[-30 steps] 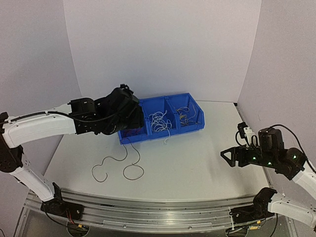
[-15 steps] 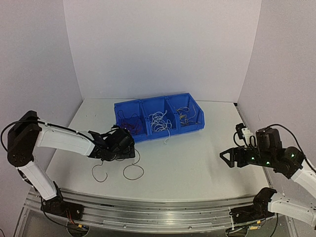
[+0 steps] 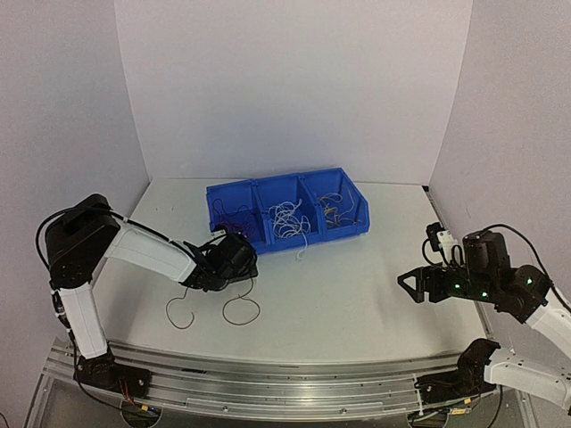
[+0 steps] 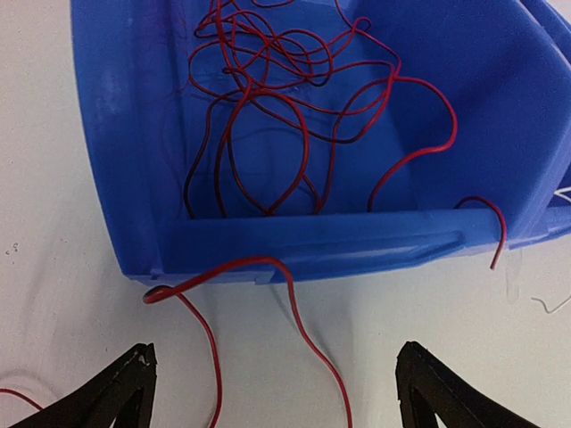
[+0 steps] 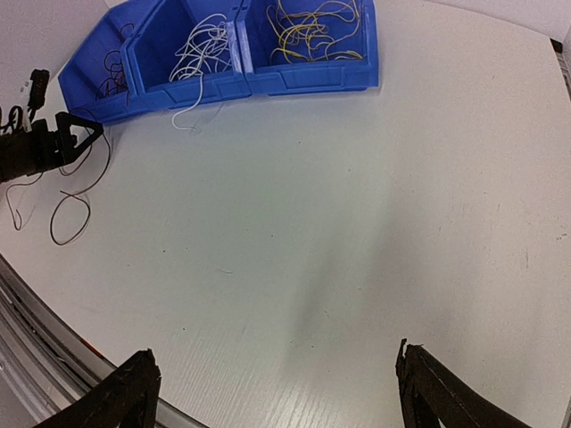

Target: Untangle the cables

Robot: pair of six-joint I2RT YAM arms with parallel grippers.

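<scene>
Colour-sorted in blue bin (image 3: 343, 230): dark red cables (image 4: 268, 62), white cables (image 3: 287, 218), yellow-orange cables (image 3: 332, 207). Left jaws splayed empty astride stray red strand (image 4: 308, 334) on surface (image 3: 357, 285), seemingly poised for pickup; right jaws released, idle.

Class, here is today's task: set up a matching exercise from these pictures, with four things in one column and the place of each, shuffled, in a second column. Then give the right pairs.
Column one
1. tangled dark red cables
2. white cables
3. yellow cables
4. left gripper

Column two
A. middle compartment of the blue bin
B. over the table, just in front of the bin
C. right compartment
D. left compartment

Pairs: 1-D, 2-A, 3-C, 4-B
</scene>
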